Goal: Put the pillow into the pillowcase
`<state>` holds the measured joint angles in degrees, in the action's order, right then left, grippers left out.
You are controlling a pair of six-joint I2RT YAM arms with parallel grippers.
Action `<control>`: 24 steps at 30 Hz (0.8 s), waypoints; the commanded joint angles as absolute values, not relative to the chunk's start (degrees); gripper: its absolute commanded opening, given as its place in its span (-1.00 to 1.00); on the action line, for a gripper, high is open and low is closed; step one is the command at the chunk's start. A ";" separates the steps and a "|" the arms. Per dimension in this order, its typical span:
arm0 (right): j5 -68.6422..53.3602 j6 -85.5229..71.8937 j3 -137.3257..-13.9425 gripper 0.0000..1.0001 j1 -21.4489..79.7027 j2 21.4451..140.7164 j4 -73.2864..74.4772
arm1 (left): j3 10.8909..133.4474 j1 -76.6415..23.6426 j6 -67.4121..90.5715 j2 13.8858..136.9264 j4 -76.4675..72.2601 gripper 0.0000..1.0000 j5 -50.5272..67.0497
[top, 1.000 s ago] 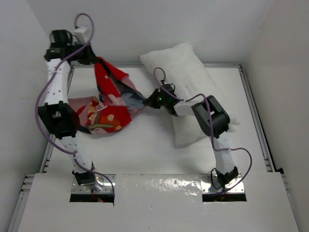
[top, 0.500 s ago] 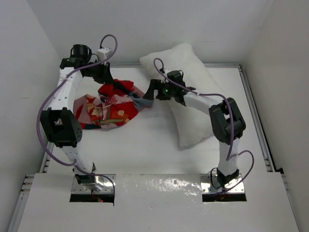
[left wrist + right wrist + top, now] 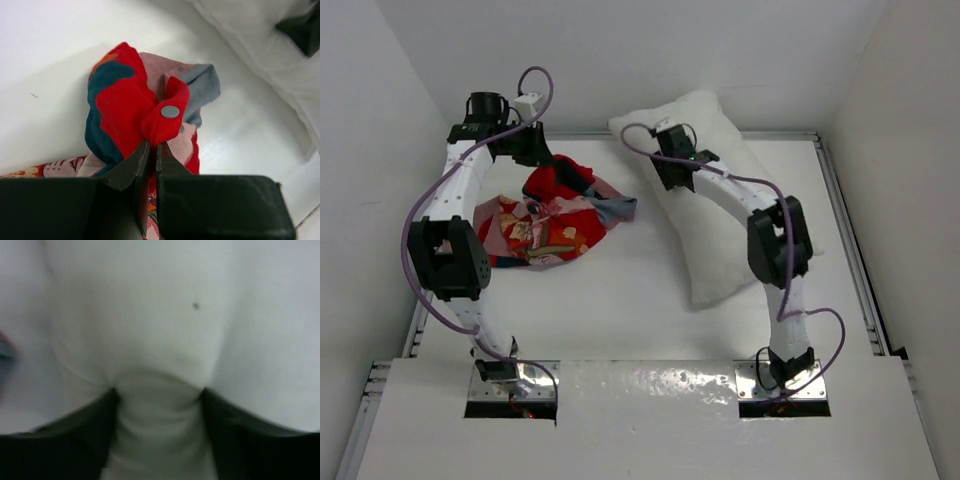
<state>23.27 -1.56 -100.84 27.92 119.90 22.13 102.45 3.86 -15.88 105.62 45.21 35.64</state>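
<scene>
The red printed pillowcase (image 3: 552, 222) lies bunched on the table at the left. My left gripper (image 3: 556, 166) is shut on a red fold of the pillowcase (image 3: 125, 105) just below a metal snap (image 3: 170, 111). The white pillow (image 3: 730, 262) lies diagonally from the far wall toward the right. My right gripper (image 3: 672, 176) presses down into the pillow's far end. In the right wrist view its fingers (image 3: 75, 425) stand wide apart, and a creased bulge of pillow (image 3: 160, 315) fills the gap at the right gripper (image 3: 157, 390).
White walls close the table in at the back and on both sides. A raised rail (image 3: 840, 210) runs along the right edge. The grey corner of the pillowcase (image 3: 620, 208) lies close to the pillow's left side.
My right gripper let go of the pillowcase corner, opened, and swung to the far end of the pillow. The left arm lowered the stretched pillowcase, which now lies bunched up.
</scene>
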 commanded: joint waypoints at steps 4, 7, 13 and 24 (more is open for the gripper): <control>21.23 4.65 -91.99 -1.00 28.04 116.33 29.98 | 107.75 4.75 -11.78 107.75 40.43 -1.00 31.12; 6.41 13.42 -76.55 -1.00 29.61 105.77 28.21 | 108.81 5.27 -11.17 108.63 39.56 -1.00 29.36; -10.89 21.01 -65.30 -0.16 32.61 83.42 47.69 | 111.36 5.63 -12.48 110.65 39.64 -1.00 21.90; 3.17 8.40 -73.61 0.98 30.59 84.23 13.83 | 110.39 5.45 -12.57 111.19 40.43 -1.00 28.03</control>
<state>0.84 15.97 -68.62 31.83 78.35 35.24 109.19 4.99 -12.78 111.98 41.65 24.88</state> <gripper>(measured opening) 0.986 0.038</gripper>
